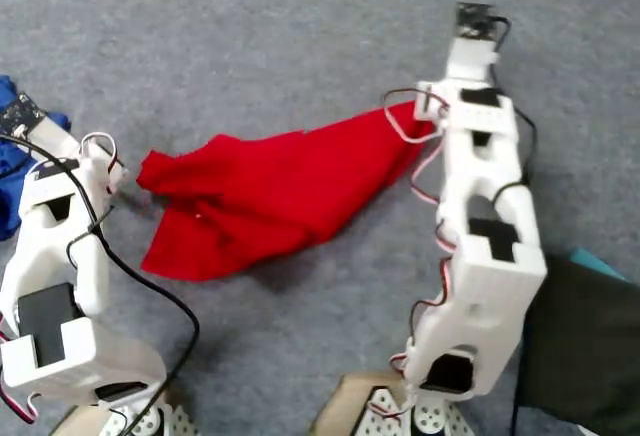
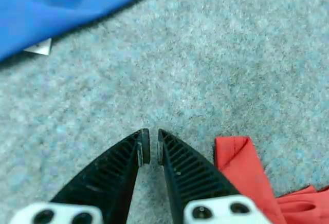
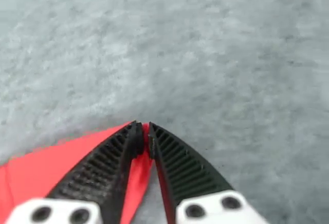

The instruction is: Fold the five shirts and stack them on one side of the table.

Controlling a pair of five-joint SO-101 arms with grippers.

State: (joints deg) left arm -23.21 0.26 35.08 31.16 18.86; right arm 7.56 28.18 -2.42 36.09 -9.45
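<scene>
Red shirt edge pinched in right gripper.

Soft cloth shirt, fuzzy table

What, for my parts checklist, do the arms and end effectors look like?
The left arm and right arm are blocky white shells with black motors inset. A black cable trails off the left; red and white wires loop by the right's wrist. The left end effector and right end effector have black, ribbed, tapering fingers on white bases.
</scene>
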